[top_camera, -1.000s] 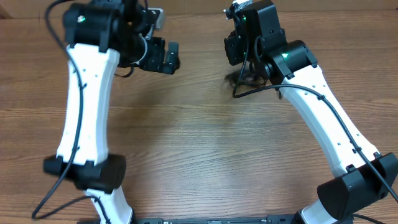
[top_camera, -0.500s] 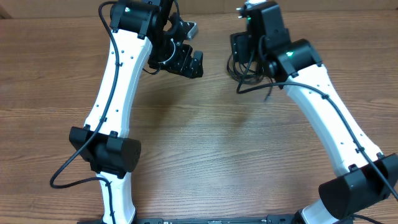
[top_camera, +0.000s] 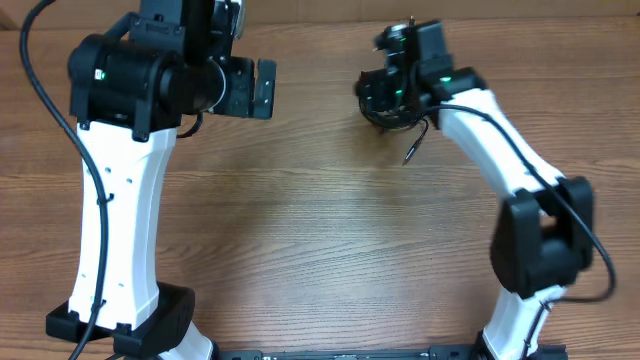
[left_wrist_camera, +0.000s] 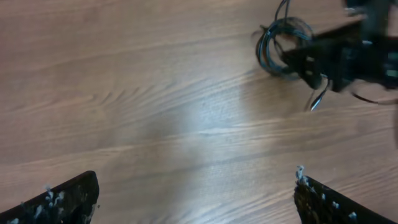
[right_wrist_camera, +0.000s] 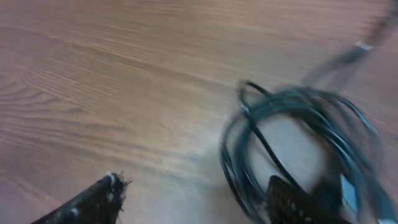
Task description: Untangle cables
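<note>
- The cables [right_wrist_camera: 298, 124] lie coiled on the worktop [right_wrist_camera: 93, 74], upper right in the overhead view.
- The right end effector [right_wrist_camera: 193, 186] is spread at the coil, and the left end effector [left_wrist_camera: 196, 190] is wide apart and empty.
- Best to pinch one outer loop only.

left arm [top_camera: 118, 210] upright, left hand [left_wrist_camera: 196, 177] spread wide; right arm [top_camera: 490, 125] extended forward, right hand [right_wrist_camera: 193, 183] partly open

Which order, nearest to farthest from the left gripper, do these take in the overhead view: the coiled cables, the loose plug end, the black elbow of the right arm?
1. coiled cables: to the right of the left gripper, at about the same depth on the table.
2. loose plug end: just past the coil, a little nearer the robot's base.
3. black elbow of the right arm: far right, much nearer the base.
</note>
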Controlling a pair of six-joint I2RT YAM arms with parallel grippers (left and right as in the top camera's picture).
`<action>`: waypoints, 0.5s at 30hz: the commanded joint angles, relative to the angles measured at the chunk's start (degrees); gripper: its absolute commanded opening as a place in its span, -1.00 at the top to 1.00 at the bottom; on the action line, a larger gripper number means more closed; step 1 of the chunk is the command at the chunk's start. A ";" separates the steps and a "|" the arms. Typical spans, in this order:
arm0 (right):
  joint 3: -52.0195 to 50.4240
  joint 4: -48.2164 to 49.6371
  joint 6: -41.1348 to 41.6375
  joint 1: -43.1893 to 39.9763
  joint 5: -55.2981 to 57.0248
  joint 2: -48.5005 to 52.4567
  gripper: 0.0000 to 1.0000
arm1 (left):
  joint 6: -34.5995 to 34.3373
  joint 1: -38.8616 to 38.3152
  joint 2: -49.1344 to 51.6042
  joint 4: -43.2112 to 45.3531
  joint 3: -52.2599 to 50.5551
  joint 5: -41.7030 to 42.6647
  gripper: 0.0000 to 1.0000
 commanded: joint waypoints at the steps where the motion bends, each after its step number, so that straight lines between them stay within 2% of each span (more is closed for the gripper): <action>1: -0.04 5.33 -6.82 0.35 -2.43 3.17 -0.37 | -1.11 -0.11 1.51 -1.46 -0.24 -1.44 -1.00; 6: -0.07 12.04 -21.20 0.28 0.57 7.52 -0.33 | -0.63 -0.11 1.51 -4.74 -0.24 -2.01 -1.00; 15: -0.09 18.67 -25.51 -1.07 4.20 11.19 -0.32 | 0.00 -0.11 1.49 -4.72 -0.24 -1.97 -1.00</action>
